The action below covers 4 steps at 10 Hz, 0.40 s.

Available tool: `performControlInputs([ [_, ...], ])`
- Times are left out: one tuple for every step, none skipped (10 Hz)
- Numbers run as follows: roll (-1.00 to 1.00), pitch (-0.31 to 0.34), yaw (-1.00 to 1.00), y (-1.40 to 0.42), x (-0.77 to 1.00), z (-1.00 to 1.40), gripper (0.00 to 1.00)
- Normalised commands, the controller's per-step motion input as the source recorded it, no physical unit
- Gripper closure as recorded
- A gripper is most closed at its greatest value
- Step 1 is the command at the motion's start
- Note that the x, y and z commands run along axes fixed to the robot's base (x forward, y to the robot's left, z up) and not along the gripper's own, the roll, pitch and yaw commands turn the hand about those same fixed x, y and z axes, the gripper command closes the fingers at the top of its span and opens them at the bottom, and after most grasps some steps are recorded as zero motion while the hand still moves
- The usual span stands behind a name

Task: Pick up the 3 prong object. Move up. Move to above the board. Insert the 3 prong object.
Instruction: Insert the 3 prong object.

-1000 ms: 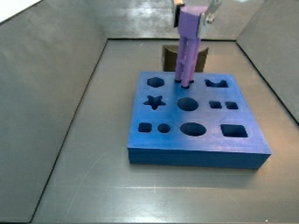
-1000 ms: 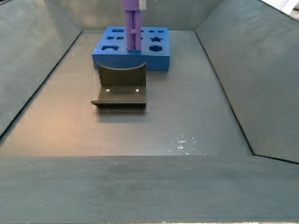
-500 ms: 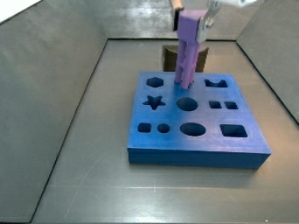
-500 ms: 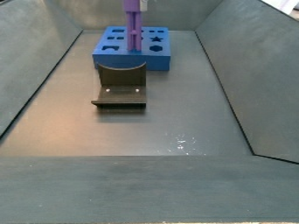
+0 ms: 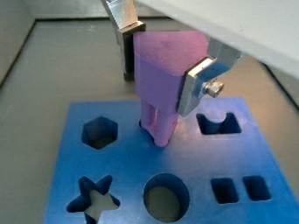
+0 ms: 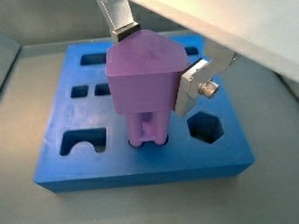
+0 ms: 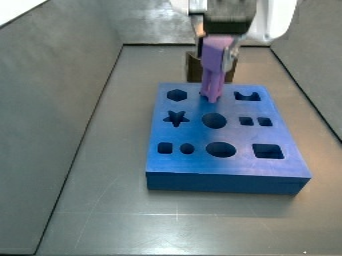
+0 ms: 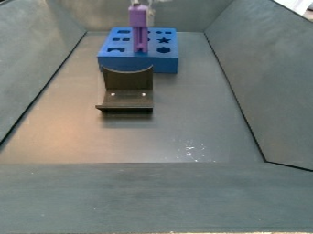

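My gripper [image 7: 217, 44] hangs over the far part of the board [image 7: 230, 172], shut on the blocky head of the light-purple 3 prong object [image 7: 213, 72]. The piece stands upright. Its prong ends are down in the board's holes near the far middle, beside the hexagon hole [image 5: 100, 132]. In both wrist views the silver fingers clamp the head from two sides, with the gripper [image 5: 163, 70] [image 6: 158, 63] around the piece [image 5: 162, 103] [image 6: 142, 87]. The blue board [image 5: 126, 159] [image 6: 122, 168] [image 8: 169, 63] lies flat on the grey floor.
The dark fixture [image 8: 126, 92] stands on the floor right beside the board, and shows behind it in a side view [image 7: 197, 68]. Grey sloped walls close in the work area on all sides. Star [image 7: 175, 117], circle and square holes cover the board.
The gripper has come down with the 3 prong object still in it. The piece's head sits lower and the prongs have dropped into the board's holes.
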Motion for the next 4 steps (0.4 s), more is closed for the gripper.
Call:
performControlInputs([
  [0.03, 0.0, -0.06, 0.0, 0.11, -0.29, 1.0],
  [0.0, -0.014, 0.0, 0.0, 0.0, -0.03, 1.0],
  [0.01, 0.0, 0.0, 0.0, -0.02, 0.0, 1.0],
  [0.0, 0.0, 0.0, 0.0, 0.0, 0.0, 1.0],
])
